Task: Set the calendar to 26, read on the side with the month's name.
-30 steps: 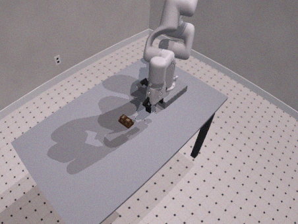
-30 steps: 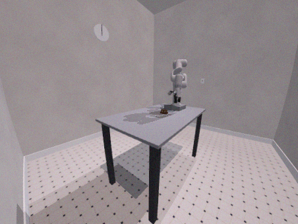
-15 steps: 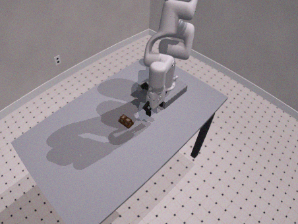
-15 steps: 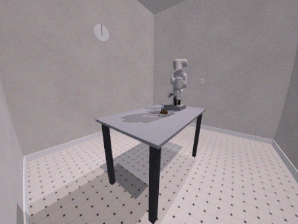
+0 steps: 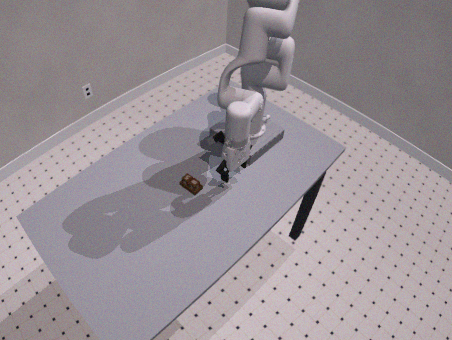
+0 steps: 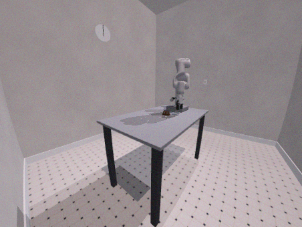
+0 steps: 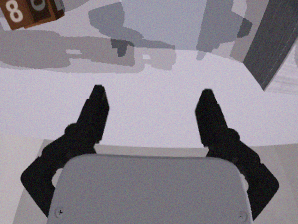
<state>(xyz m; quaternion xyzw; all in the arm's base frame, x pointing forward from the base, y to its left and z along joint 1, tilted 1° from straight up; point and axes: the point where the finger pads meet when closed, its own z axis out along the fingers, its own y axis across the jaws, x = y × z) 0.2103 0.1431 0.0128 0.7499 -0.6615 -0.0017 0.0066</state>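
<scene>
Gripper (image 5: 235,172) (image 6: 180,106) (image 7: 153,97) spread, empty. Calendar (image 5: 191,184) (image 6: 166,113) (image 7: 34,11) at wrist-view eleven o'clock; I risk tipping tray if approach lands off-centre.

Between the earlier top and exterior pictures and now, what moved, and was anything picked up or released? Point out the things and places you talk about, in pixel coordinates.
The tool (image 5: 235,172) (image 6: 180,107) (image 7: 153,97) and the upper part of the arm have shifted down the picture in the top view; the tool also sits a little lower in the exterior view, so it appears to have descended. Nothing was taken hold of or let go. The calendar (image 5: 191,184) (image 6: 166,113) (image 7: 31,23) visibly stayed in place.
</scene>
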